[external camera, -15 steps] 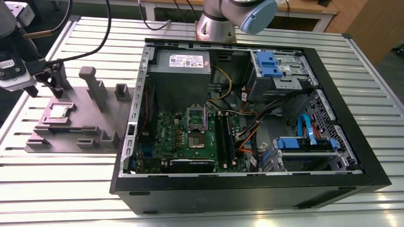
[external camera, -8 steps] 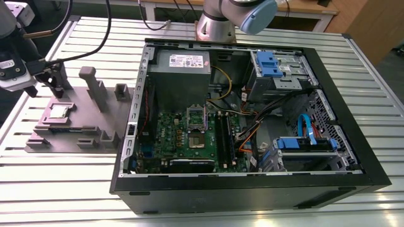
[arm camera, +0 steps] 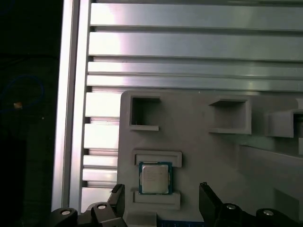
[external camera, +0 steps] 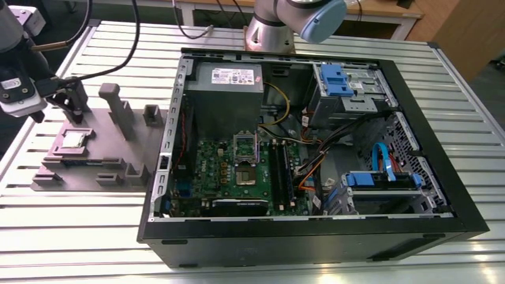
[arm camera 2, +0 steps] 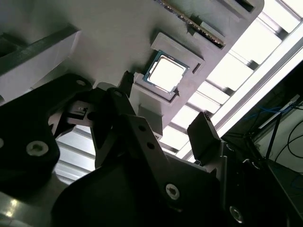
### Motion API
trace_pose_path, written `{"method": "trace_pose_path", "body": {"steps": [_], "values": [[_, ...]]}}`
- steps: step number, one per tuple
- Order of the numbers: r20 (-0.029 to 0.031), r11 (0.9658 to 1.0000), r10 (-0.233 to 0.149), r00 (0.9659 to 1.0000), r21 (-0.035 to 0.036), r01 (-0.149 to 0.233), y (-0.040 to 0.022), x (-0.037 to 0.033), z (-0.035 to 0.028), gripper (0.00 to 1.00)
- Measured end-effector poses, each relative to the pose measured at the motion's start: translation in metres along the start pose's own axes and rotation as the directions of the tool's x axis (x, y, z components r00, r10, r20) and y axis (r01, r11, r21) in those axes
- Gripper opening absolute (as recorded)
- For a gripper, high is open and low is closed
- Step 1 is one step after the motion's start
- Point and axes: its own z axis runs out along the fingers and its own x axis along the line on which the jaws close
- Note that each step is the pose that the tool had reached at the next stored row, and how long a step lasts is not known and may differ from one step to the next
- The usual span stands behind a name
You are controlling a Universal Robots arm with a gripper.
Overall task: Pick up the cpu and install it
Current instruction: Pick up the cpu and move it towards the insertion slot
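**Hovering wide above the chip in its tray**

At the exterior view's left, the gripper (arm camera: 161, 189) hangs over the tray (external camera: 83, 173). Its two fingers (arm camera: 209, 201) are spread well apart and hold nothing. In the first wrist view the one cpu (arm camera: 155, 178) lies flat in a shallow seat of the tray, framed between those fingers. Raised lips of the tray border two of its sides, and the other two sides lie open towards the fingers.

I judge the cpu light and stiff. Its silver lid looks slick, and the underside is likely delicate. It sits low, so the sound hold is a gentle, level pinch on the two open edges, not on the lid.

There is one tray, and it carries several upright blocks. On the exterior view's right of the tray, just beside it on the slatted table (external camera: 79, 236), stands one open computer case (external camera: 316, 242). Inside it, one socket frame (external camera: 246, 148) is raised on the board.
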Motion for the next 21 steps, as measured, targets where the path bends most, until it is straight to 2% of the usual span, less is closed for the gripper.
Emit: {"method": "trace_pose_path", "body": {"steps": [6,11,15,21], "values": [[0.0,1.0,0.0,1.0,0.0,0.0,-0.001,-0.0001,0.0106,0.73],[-0.0002,1.0,-0.003,1.0,-0.0002,0.003,-0.0057,-0.0001,0.0141,0.73],[-0.0014,0.9998,-0.022,0.9998,0.0001,0.022,-0.0069,0.0,0.0166,0.73],[-0.0014,0.9997,-0.023,0.9997,-0.0004,0.023,-0.0077,0.0001,0.0263,0.73]]}}
